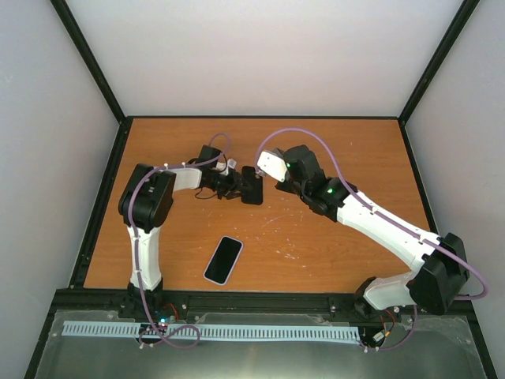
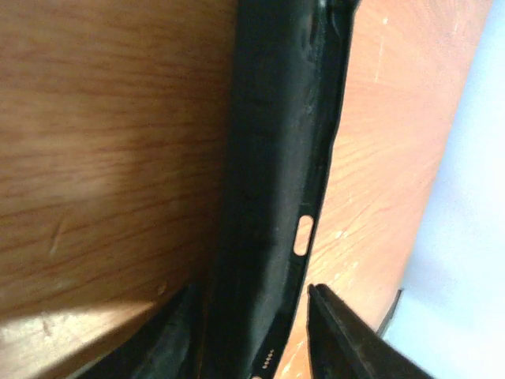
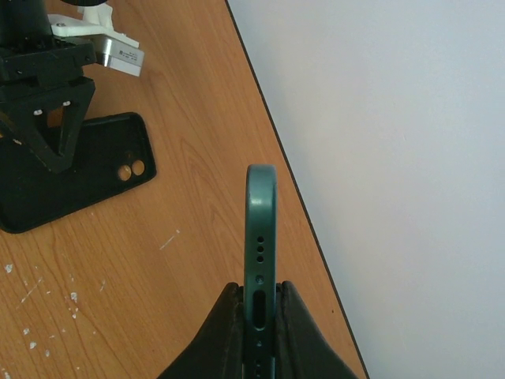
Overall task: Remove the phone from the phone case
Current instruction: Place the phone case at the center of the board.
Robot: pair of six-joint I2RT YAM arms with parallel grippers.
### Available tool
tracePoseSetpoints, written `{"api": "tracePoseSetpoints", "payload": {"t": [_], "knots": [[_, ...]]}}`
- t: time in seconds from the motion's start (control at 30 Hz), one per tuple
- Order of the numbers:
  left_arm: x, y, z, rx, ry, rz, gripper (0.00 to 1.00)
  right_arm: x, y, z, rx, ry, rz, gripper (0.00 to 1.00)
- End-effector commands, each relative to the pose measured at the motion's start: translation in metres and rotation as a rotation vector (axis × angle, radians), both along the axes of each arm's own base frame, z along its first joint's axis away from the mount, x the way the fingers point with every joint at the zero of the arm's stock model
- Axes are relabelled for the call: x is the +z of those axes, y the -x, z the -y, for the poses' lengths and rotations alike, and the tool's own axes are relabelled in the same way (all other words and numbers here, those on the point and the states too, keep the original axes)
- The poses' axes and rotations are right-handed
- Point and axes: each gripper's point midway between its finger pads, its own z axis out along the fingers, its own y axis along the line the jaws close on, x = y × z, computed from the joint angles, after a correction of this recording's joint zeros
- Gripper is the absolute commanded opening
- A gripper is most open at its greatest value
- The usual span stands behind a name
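My right end effector (image 3: 259,290) is clamped narrow across the faces of the phone (image 3: 261,213), holding it edge-on to my wrist camera and apart from its cover. By my reading the phone is already out, which is the whole aim. My left end effector (image 2: 251,292) straddles the black phone case (image 2: 276,142), which lies on the surface (image 1: 316,245). The jaws sit close on either side, I judge to anchor it, but whether they pinch it I cannot tell. A second phone (image 1: 223,260) lies screen-up near the front edge — well apart from both.
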Motion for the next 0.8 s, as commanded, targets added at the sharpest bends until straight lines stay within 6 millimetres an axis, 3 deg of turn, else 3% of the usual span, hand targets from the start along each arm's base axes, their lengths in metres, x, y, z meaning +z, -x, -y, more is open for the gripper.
{"api": "tracePoseSetpoints", "payload": {"t": [0.0,0.13,0.37,0.53,0.63,0.77], "knots": [[0.006,-0.001,-0.003,0.019,-0.023,0.015,0.47,0.026,-0.009,-0.001,-0.018,-0.053,0.082,0.03],[0.01,0.006,-0.008,0.031,-0.04,0.027,0.65,0.031,-0.011,-0.004,-0.008,-0.052,0.092,0.03],[0.042,0.005,-0.014,0.032,-0.005,0.138,0.99,0.039,-0.013,-0.013,0.036,-0.041,0.1,0.03],[0.087,-0.007,-0.039,0.064,0.057,0.254,1.0,0.041,-0.013,-0.021,0.08,-0.016,0.093,0.03],[0.122,-0.016,-0.062,0.092,0.117,0.326,1.0,0.047,-0.014,-0.025,0.095,-0.005,0.117,0.03],[0.173,-0.015,-0.077,0.076,0.222,0.413,1.0,0.047,-0.014,-0.041,0.125,0.028,0.16,0.03]]}}
